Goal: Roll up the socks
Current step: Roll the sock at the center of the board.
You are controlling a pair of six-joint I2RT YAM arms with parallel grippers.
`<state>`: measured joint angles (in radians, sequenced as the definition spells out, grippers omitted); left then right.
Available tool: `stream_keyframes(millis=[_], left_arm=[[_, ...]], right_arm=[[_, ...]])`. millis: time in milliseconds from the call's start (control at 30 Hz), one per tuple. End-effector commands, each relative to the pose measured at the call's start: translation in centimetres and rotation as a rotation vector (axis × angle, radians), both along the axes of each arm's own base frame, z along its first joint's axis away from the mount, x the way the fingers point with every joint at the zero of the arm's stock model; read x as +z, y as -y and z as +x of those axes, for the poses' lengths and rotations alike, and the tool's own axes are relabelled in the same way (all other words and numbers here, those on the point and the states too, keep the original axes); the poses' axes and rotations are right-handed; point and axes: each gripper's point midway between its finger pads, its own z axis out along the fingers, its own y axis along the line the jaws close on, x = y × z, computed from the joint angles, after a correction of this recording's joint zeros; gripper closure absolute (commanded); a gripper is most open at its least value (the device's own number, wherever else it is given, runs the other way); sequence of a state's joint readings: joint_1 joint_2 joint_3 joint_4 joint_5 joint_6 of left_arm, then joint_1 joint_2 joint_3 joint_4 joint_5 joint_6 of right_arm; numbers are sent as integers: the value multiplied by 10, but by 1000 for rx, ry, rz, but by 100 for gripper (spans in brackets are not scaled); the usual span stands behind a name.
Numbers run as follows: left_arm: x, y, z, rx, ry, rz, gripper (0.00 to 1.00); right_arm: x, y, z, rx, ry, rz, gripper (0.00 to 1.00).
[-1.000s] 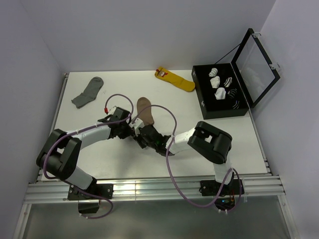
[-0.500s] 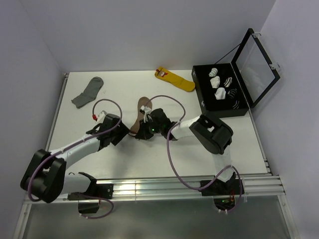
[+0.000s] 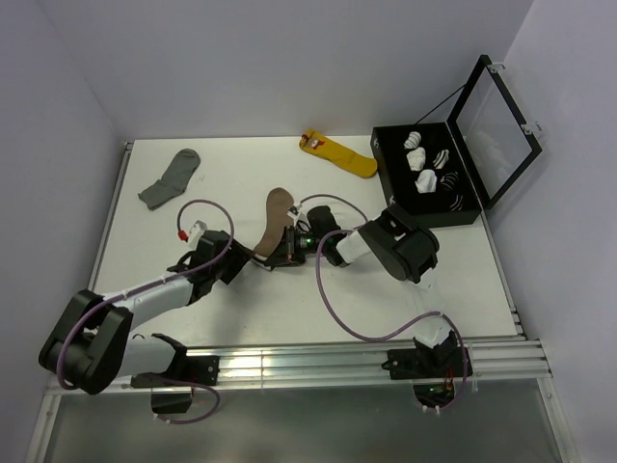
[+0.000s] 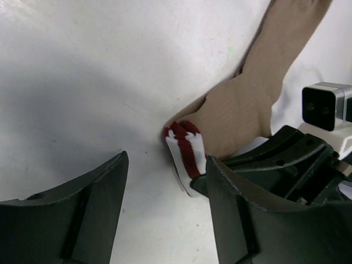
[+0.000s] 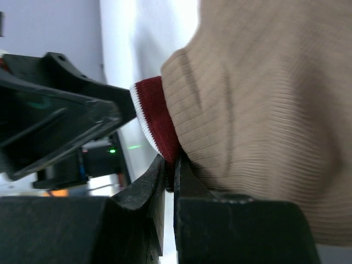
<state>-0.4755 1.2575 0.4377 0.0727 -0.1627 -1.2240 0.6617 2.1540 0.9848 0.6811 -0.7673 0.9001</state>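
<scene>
The sock (image 3: pixel 275 217) lies left of the box (image 3: pixel 390 188). The right gripper (image 5: pixel 169 168) pinches its striped cuff (image 4: pixel 186 151). The left gripper (image 4: pixel 168 159), farther left, stands wide apart, holding nothing.

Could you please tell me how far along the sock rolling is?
Done: rolled socks sit in the black case. In hand: the right gripper pinches the striped cuff of the tan sock, with the left gripper open beside it. Left: the sock lies stretched out, unrolled.

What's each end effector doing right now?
Left end effector: open, holding nothing.
Right end effector: closed on the tan sock.
</scene>
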Motion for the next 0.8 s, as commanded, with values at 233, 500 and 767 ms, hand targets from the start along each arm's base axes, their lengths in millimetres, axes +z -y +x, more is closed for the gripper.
stream_keyframes(millis=[233,500,767], left_arm=[[-12,11,11,-15,-1,-20,40],[-23,11,13,-18,-43,11,52],[-29,14,9,-34,-73,35,70]], right_arm=[[-16,12,-6,-39,-172,-3,100],[-23,14,-6,-62,-221,-4,100],[-21,15,-1,-69,-183,-30,98]])
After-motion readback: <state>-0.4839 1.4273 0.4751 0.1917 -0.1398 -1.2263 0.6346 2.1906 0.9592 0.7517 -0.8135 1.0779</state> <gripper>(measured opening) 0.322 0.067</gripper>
